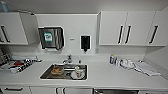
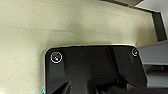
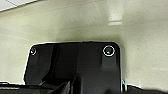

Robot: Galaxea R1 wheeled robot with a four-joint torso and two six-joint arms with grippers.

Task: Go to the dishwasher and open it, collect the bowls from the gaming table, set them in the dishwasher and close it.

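Dishwasher's steel-grey front [image 1: 116, 91] sits under the white desk's [image 1: 112, 75] near edge; either gripper's state I cannot tell.

A white worktop [image 1: 107, 75] runs along a white wall [image 1: 72, 23], with a steel sink [image 1: 64, 72] holding dishes set into it and a tap [image 1: 68, 59] behind. White wall cupboards [image 1: 130, 28] with dark handles hang on both sides. Between them sit a steel paper-towel dispenser [image 1: 51, 38] and a black soap dispenser [image 1: 85, 43]. A dish rack [image 1: 15, 65] stands at the left, bottles [image 1: 113, 59] and a folded cloth [image 1: 147, 68] at the right. The wrist views look down on a pale speckled floor [image 2: 37, 30].
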